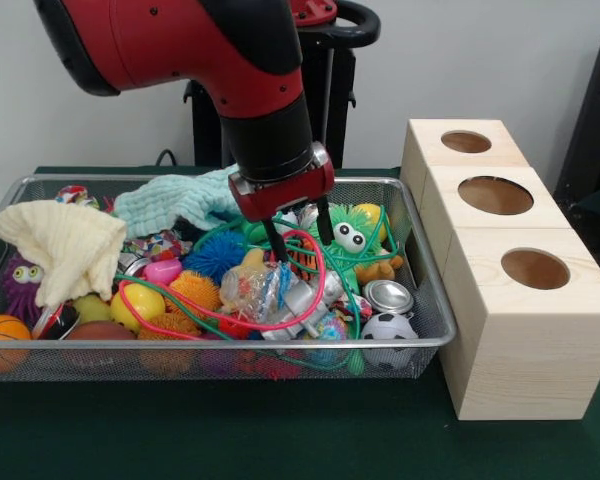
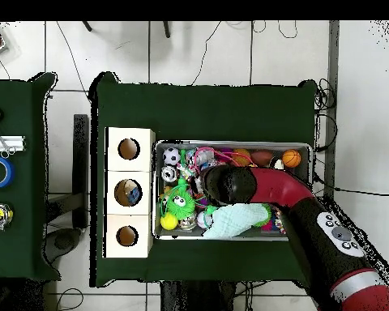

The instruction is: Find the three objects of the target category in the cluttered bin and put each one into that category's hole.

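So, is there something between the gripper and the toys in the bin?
No. The gripper is open and its tips already reach the pile in the bin, beside a pink cord and a clear crinkled wrapper. Nothing visible covers them there.

Silver wire-mesh bin (image 1: 432,330), matt wooden boxes (image 1: 525,340)

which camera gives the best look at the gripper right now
The front view. There the gripper hangs over the middle of the bin, its two dark fingers apart and dipping into the toys by a pink cord. In the overhead view the arm's own dark wrist covers the gripper, so nothing of it shows.
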